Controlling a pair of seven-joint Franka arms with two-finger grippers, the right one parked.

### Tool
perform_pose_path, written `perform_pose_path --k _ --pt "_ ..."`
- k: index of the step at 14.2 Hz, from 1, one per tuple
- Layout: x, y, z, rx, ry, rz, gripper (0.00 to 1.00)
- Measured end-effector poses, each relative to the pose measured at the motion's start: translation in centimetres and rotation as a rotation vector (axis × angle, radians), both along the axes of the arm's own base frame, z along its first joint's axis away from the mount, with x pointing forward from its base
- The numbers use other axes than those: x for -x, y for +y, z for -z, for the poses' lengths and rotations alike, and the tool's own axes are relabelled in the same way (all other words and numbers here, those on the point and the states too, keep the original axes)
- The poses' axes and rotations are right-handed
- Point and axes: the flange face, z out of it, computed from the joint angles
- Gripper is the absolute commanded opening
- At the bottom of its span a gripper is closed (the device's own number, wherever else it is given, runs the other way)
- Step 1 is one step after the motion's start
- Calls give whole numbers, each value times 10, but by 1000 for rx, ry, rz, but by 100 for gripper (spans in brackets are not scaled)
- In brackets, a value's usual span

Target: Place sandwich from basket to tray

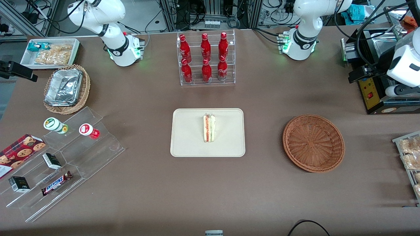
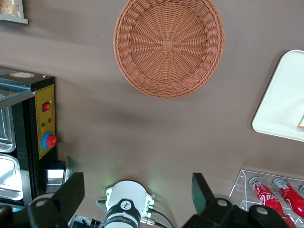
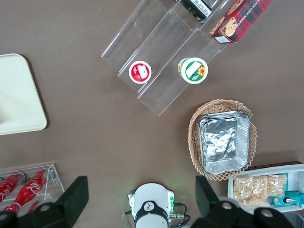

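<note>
Brown counter (image 1: pixel 262 196): sandwich (image 1: pixel 209 127) lay on tray (image 1: pixel 187 144), basket (image 1: pixel 313 142) empty, pincer (image 2: pixel 137 190) released, raised above the counter; placement judged complete.

Front view looks steeply down over whole worktop (image 1: pixel 262 203); both wrist views face straight down from high, sharing tray (image 1: pixel 187 137) with front.

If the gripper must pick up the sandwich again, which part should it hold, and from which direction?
Probably from straight above: the sandwich stands on edge on the tray, a narrow wedge with its filling stripes facing up. Close on the two flat bread faces near mid-length. The gripper is open, high above the table near the empty basket.
</note>
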Motion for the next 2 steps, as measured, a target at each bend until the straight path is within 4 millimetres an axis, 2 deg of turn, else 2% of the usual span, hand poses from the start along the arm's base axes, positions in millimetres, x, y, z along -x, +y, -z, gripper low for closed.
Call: perform_pose_path --k 2 --pt "-1 -4 1 1 -2 9 100"
